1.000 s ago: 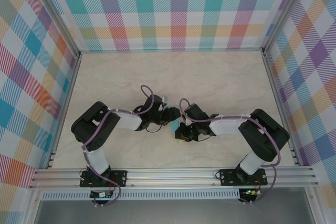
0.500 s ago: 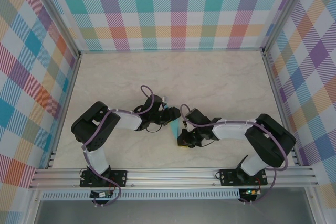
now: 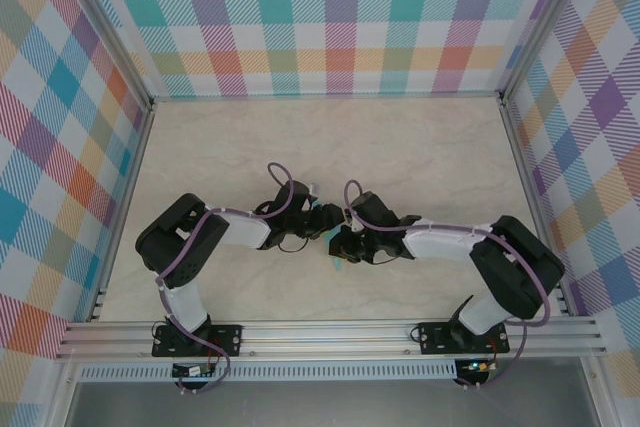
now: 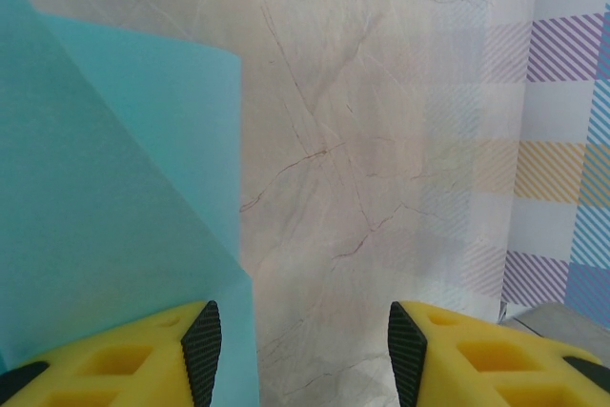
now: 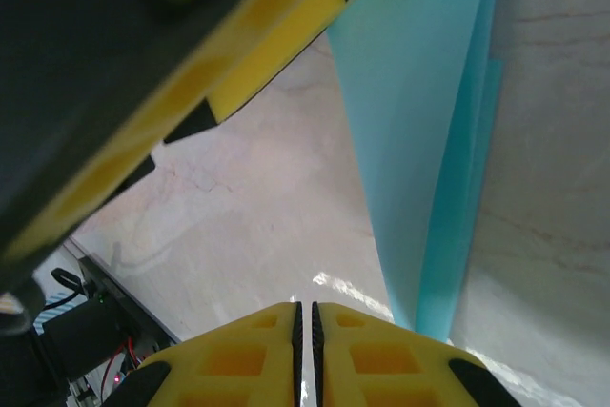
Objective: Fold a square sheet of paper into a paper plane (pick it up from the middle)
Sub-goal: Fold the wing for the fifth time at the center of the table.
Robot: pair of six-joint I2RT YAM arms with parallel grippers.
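Teal paper (image 4: 105,197), folded, on counter (image 4: 381,140); left fingers (image 4: 202,355) open, one over the sheet; right fingers (image 5: 276,350) closed, empty, beside the fold. Advised: press crease flat, edges aligned.

Tabletop: a cream, marble-veined flat tabletop (image 3: 400,147) is filling the middle of the top view, lying bare across its upper half.
Back wall: a pastel plaid panel (image 3: 330,17) is standing along the top edge.
Side walls: matching plaid side panels (image 3: 50,147) are running down the left and right edges.
Frame: a ribbed silver aluminium rail (image 3: 330,337) is crossing the lower part.
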